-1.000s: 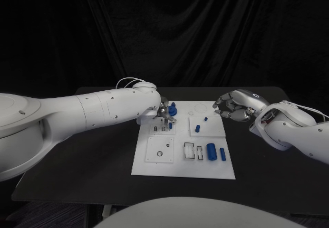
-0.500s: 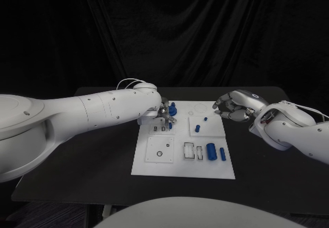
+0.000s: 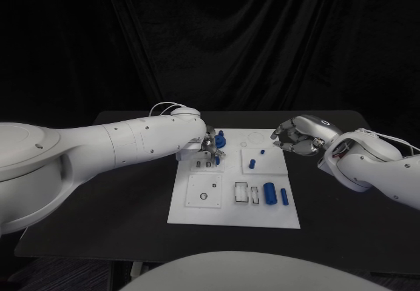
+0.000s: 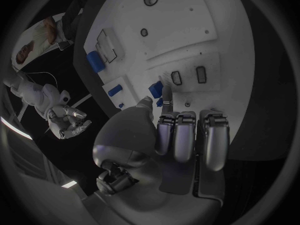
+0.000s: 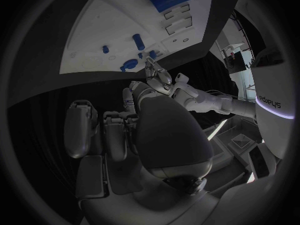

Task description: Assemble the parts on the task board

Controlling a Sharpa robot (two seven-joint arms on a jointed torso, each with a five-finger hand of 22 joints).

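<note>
White board (image 3: pixel 235 209): on black surface (image 3: pixel 122 206).
My left hand (image 3: pixel 208 147): beside blue part (image 3: pixel 221 140).
My right hand (image 3: pixel 296 137): fingers curled, holding nothing.

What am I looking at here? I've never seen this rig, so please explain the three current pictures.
A two-armed robot works at a black table. One camera looks down from its head; the two round pictures come from cameras behind each wrist. In the middle lies the white task board carrying small blue parts, such as a blue cylinder. The left hand reaches over the board's far left corner, beside a blue part; whether it grips anything is unclear. The right hand, fingers curled, hovers by the board's far right corner.
</note>
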